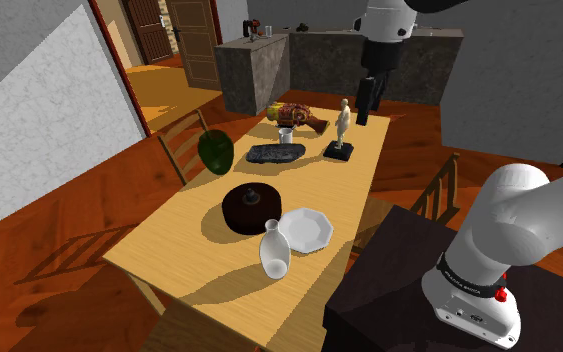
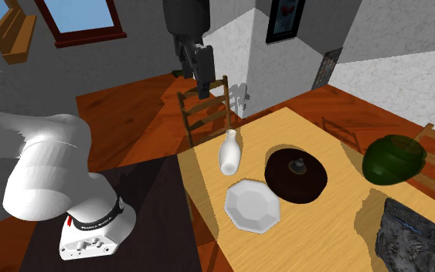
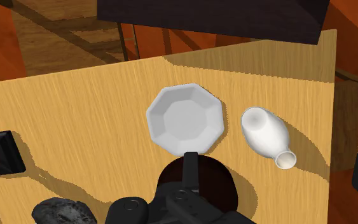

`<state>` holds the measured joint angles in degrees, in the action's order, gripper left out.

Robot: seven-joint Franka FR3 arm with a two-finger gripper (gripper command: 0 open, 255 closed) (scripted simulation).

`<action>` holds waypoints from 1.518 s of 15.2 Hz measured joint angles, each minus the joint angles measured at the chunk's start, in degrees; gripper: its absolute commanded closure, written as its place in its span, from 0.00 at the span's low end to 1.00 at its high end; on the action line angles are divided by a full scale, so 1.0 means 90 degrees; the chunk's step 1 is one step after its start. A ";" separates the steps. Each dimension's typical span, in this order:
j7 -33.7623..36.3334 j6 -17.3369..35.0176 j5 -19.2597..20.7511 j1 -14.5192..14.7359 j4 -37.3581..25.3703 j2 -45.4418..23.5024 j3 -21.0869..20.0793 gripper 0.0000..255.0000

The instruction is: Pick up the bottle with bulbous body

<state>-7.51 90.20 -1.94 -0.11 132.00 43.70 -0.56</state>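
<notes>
White bulbous narrow-necked bottle (image 1: 274, 253) upright by wooden table's (image 1: 169, 250) stand-side edge. Black gripper (image 1: 364, 115) hangs high above, likely pre-approach; opening unreadable.

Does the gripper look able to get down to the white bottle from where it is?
Probably yes. The gripper hangs high in open air, and nothing stands over the white bottle. The bottle stands upright near the table edge, apart from the plate beside it.
</notes>
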 measured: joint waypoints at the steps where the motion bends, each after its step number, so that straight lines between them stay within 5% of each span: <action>1: 0.0000 0.0000 0.0000 0.0000 0.0000 0.0000 0.0000 0.00; 12: 0.0796 0.2095 -0.0401 0.0195 0.1185 -0.0814 -0.0743 0.00; 23: 0.1817 0.4562 -0.0426 0.0269 0.1368 -0.2988 -0.1617 0.00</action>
<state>8.84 131.26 -5.77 2.31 144.32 16.81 -15.11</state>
